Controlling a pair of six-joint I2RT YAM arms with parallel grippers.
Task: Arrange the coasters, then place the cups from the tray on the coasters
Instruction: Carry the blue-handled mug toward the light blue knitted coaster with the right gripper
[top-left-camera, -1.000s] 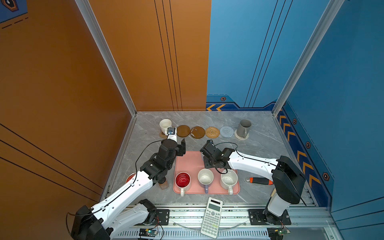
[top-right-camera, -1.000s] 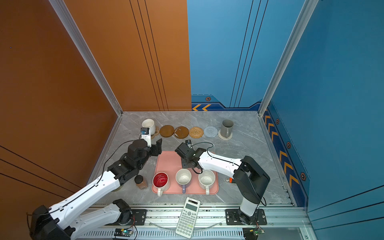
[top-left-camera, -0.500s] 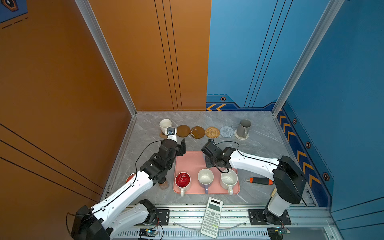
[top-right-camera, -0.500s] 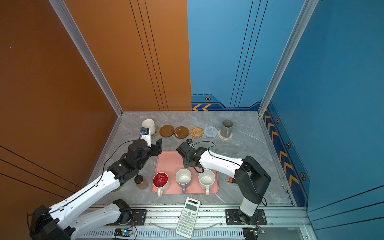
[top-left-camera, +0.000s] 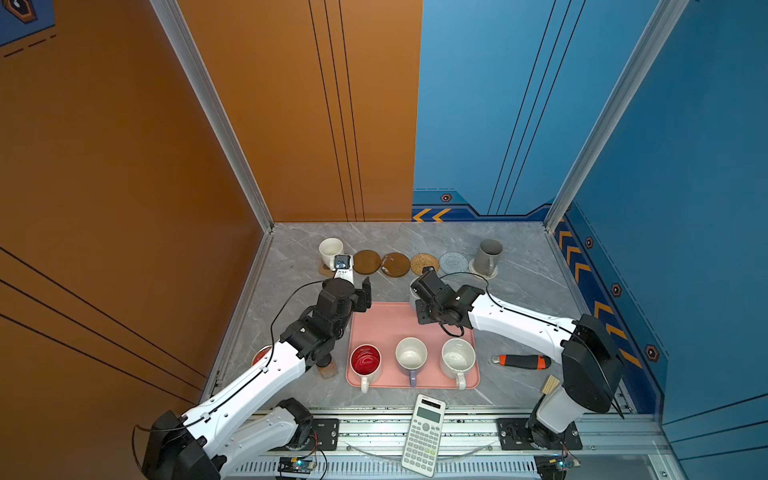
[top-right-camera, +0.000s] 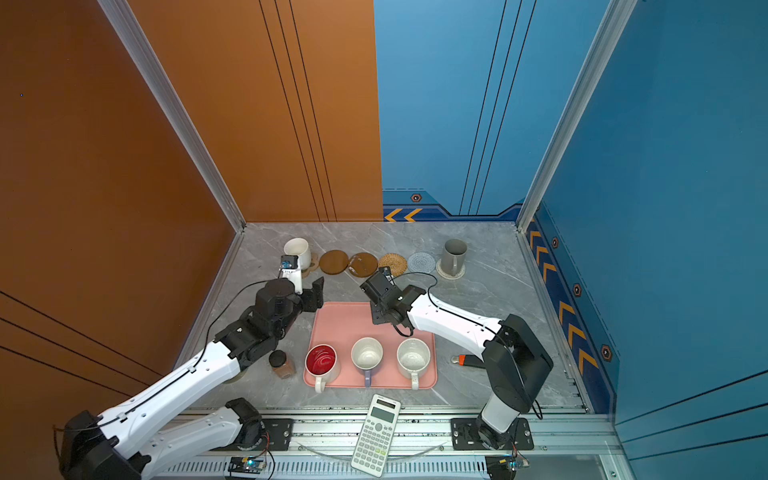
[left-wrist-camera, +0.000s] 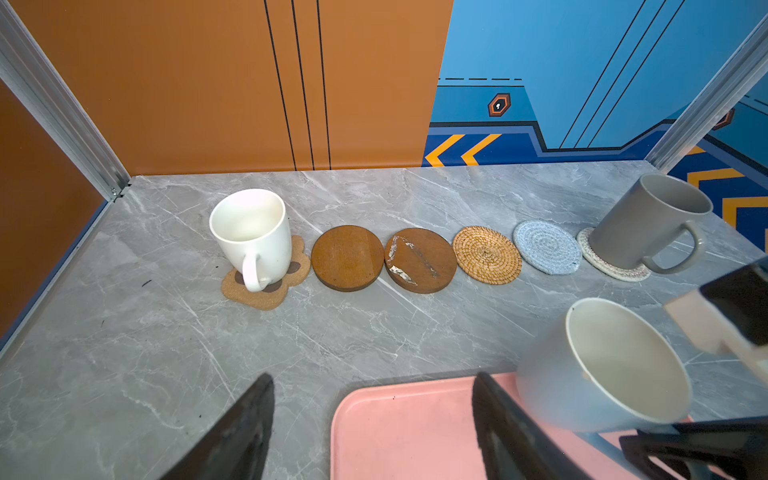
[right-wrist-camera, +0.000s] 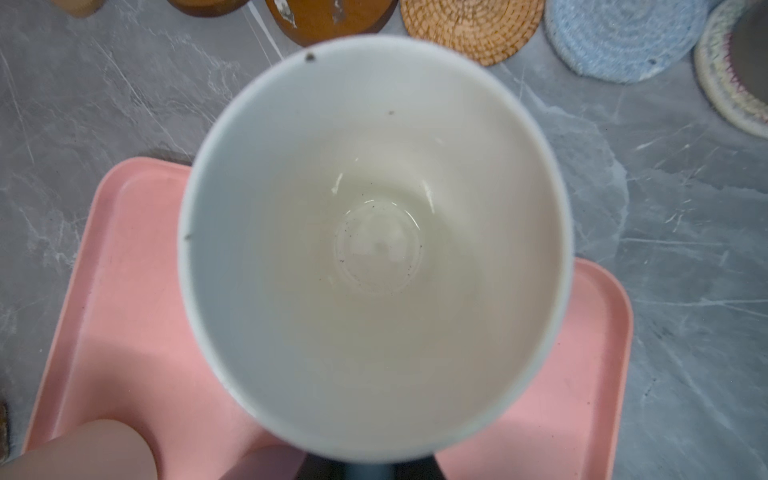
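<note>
Seeing the pink tray lying flat at the near middle of the table, carrying three mugs in a row along its near edge with handles pointing near, likely for easy reach: the red-lined white mug left, the lavender mug middle, the speckled cream mug right. Finding the right gripper hanging over the tray's far right corner, jaws pinched nearly together on the light blue mug, holding it upright and clear of the tray floor, seemingly high enough for passing over the rim toward the far row. Gripping perhaps at the handle side, the contact being hidden beneath the mug. Finding the left gripper hovering at the tray's far left corner, jaws spread wide and holding nothing, apparently waiting out of the way. Noting the white mug standing on the tan paw coaster at the far row's left end, and the grey mug on the whitish woven coaster at its right end. Counting four coasters lying bare between them, close side by side, one per mug: the left brown disc, the right brown disc, the rattan round and the grey-blue knitted round, the last two lying nearest the carried mug.
</note>
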